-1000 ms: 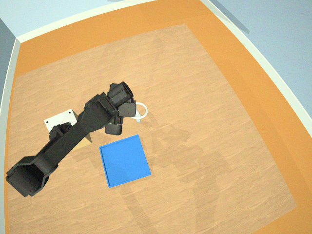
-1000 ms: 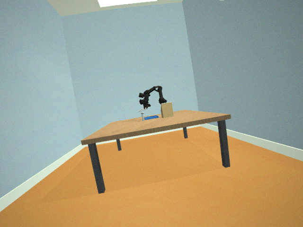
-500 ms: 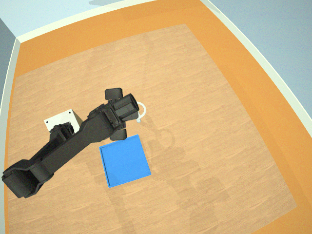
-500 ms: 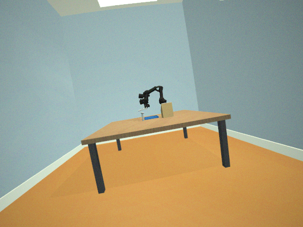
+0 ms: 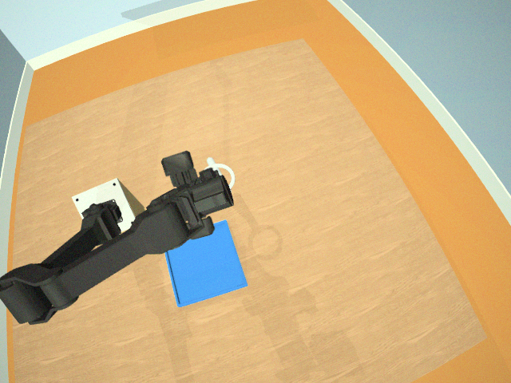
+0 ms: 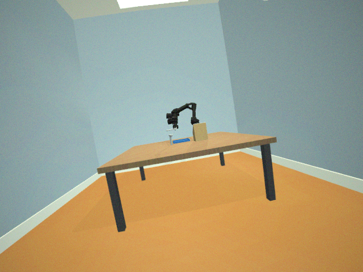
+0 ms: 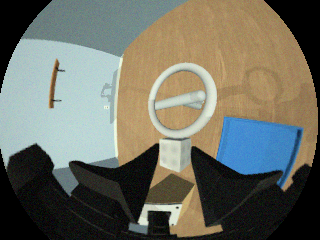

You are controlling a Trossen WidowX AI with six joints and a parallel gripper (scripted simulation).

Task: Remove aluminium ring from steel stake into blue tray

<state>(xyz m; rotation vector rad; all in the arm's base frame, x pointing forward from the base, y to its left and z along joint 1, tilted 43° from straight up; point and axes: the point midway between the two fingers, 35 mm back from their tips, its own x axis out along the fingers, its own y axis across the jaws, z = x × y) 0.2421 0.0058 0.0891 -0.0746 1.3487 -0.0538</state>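
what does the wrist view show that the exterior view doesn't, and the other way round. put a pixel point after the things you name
Only the wrist view: the tab (image 7: pixel 175 154) pinched between the fingers of the hand (image 7: pixel 175 150) (image 6: pixel 175 127), and an orange bar (image 7: pixel 53 84) on the wall.

Only the exterior view: the table's dark legs (image 6: pixel 115 202) and the gap in height between the raised ring (image 6: pixel 170 129) (image 7: pixel 212 97) and the stake (image 6: pixel 171 139) (image 7: pixel 180 100).

Both: ring, stake, hand and blue tray (image 6: pixel 181 140) (image 7: pixel 257 147).
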